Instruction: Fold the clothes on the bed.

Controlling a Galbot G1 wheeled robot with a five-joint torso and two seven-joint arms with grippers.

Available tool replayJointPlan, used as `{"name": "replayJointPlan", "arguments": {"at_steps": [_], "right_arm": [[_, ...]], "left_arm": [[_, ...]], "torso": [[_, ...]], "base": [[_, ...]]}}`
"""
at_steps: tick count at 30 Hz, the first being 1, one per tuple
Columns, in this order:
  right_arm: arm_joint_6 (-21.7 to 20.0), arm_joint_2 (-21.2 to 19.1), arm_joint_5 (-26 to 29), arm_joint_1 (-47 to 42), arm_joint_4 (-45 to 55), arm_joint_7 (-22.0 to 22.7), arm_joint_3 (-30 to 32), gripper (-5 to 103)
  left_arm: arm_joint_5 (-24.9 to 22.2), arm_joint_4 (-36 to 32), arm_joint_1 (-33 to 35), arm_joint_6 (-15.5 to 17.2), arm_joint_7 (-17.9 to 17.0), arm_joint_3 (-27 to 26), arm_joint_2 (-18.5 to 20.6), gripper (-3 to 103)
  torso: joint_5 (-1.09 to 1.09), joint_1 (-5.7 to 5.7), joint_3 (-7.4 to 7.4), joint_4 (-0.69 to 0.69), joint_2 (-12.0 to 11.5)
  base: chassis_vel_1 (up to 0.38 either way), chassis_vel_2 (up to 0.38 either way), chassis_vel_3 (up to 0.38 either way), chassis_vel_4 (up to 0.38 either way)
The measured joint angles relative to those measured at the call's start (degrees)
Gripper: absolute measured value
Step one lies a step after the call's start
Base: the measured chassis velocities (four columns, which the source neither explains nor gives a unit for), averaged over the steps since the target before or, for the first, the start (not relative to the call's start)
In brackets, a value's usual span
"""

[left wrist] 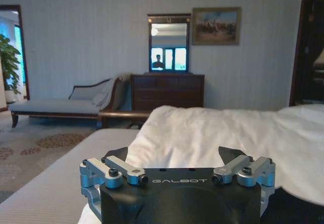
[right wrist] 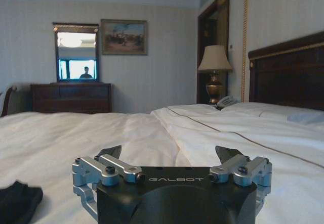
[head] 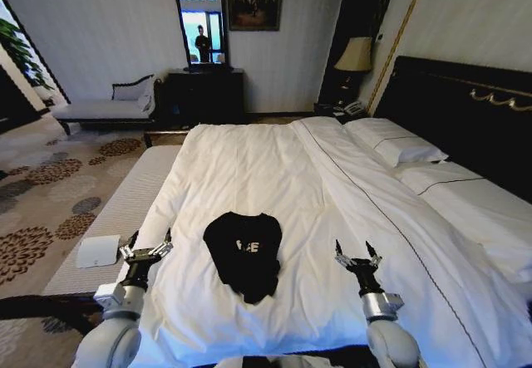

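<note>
The clothes are one black T-shirt with small white lettering, lying crumpled on the white duvet near the foot of the bed. My left gripper hovers open over the bed's left edge, to the shirt's left and apart from it. To the shirt's right, my right gripper stands open above the duvet, also clear of the cloth. Both wrist views show wide-spread fingers: the left gripper over the duvet edge, the right gripper with a corner of the black shirt beside it.
A grey bench runs along the bed's left side, with a white pad on it. Pillows lie by the dark headboard. A chaise, a dresser with mirror and a lamp stand at the far wall.
</note>
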Motion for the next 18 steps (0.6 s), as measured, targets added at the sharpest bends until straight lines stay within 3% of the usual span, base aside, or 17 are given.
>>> {"name": "replayJointPlan", "arguments": {"at_steps": [8, 12, 13, 17, 18], "right_arm": [[-6.30, -4.45, 9.74, 3.01, 0.64, 0.05, -2.78, 100], [-14.34, -11.49, 18.95, 8.28, 0.87, 1.32, -7.65, 100], [-14.34, -11.49, 18.95, 8.28, 0.87, 1.32, -7.65, 100], [-20.91, -16.93, 33.39, 15.20, -1.15, 2.35, -13.01, 100], [-20.91, -16.93, 33.39, 15.20, -1.15, 2.35, -13.01, 100]], "left_arm": [[-1.34, 1.61, -0.30, 0.37, 0.21, 1.93, 0.70, 100], [-3.60, 1.58, 1.21, 1.47, 0.12, 2.52, 0.40, 100], [-3.60, 1.58, 1.21, 1.47, 0.12, 2.52, 0.40, 100], [-5.01, 0.74, 2.98, 2.04, 0.11, 1.80, 0.06, 100], [-5.01, 0.74, 2.98, 2.04, 0.11, 1.80, 0.06, 100]], "torso": [[0.01, 0.00, 0.00, -0.02, 0.00], [-0.01, 0.00, 0.00, 0.01, 0.00], [-0.01, 0.00, 0.00, 0.01, 0.00], [-0.01, 0.00, 0.00, 0.00, 0.00], [-0.01, 0.00, 0.00, 0.00, 0.00]], "base": [[0.000, 0.000, 0.000, 0.000], [0.000, 0.000, 0.000, 0.000], [0.000, 0.000, 0.000, 0.000], [0.000, 0.000, 0.000, 0.000], [0.000, 0.000, 0.000, 0.000]]}}
